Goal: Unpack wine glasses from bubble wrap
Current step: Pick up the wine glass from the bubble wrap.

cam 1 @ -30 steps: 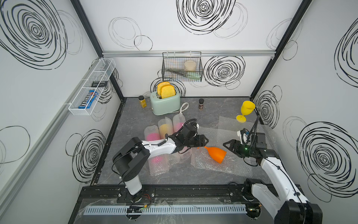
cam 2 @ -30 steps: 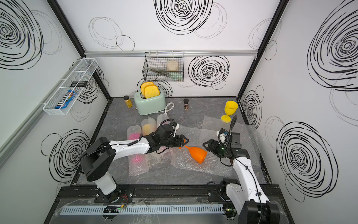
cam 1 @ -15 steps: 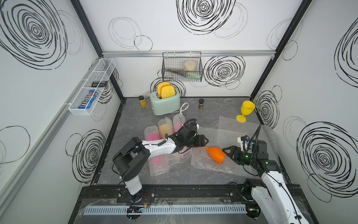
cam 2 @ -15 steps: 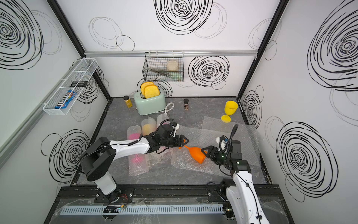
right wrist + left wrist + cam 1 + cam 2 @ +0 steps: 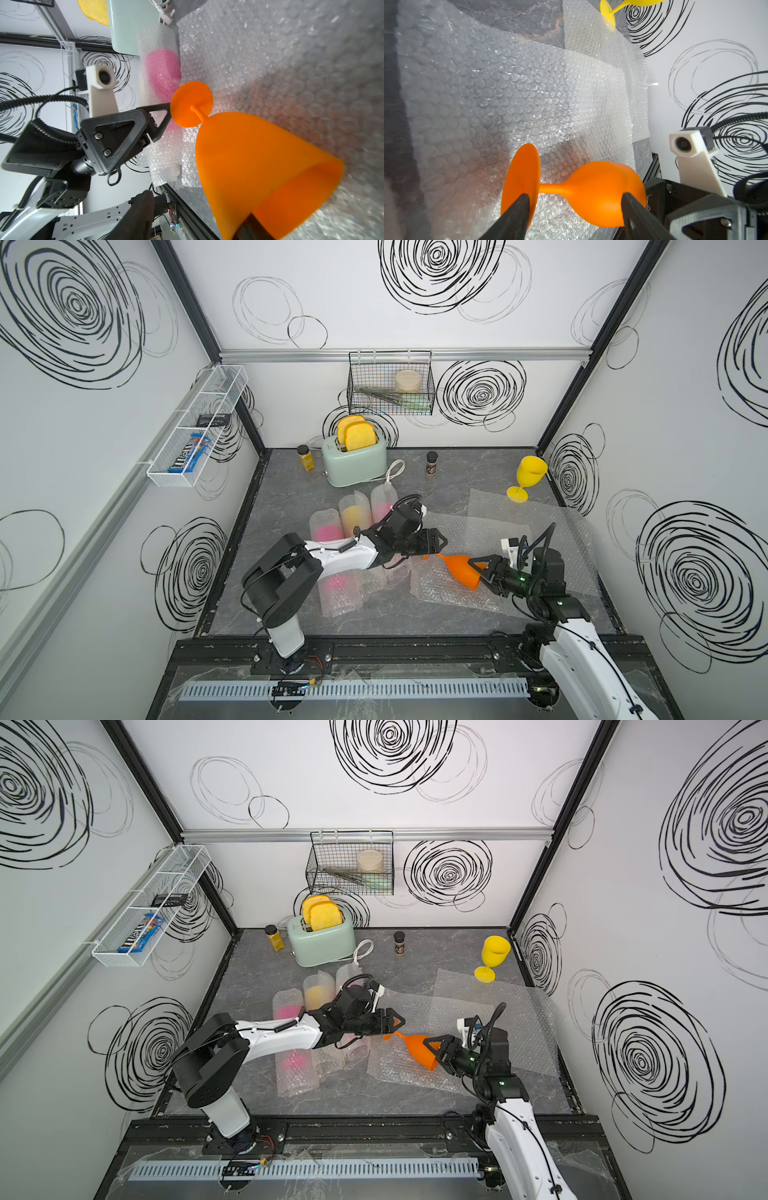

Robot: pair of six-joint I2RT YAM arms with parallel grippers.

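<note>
5 goblets [image 5: 463, 572], 5 wraps [image 5: 519, 514], 2 jars [image 5: 432, 463]

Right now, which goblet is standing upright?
The yellow goblet near the back right corner: unwrapped, on its foot. The orange goblet lies sideways; three wrapped goblets lie flat.

Inside three bubble wrap tubes [image 5: 338, 599], the goblets [image 5: 352, 515] show only as blurred pink and yellow patches, their middles under the left arm [image 5: 336, 558]. The bowl of the orange goblet [image 5: 460, 570] partly hides one finger of the right tool [image 5: 477, 572].
</note>
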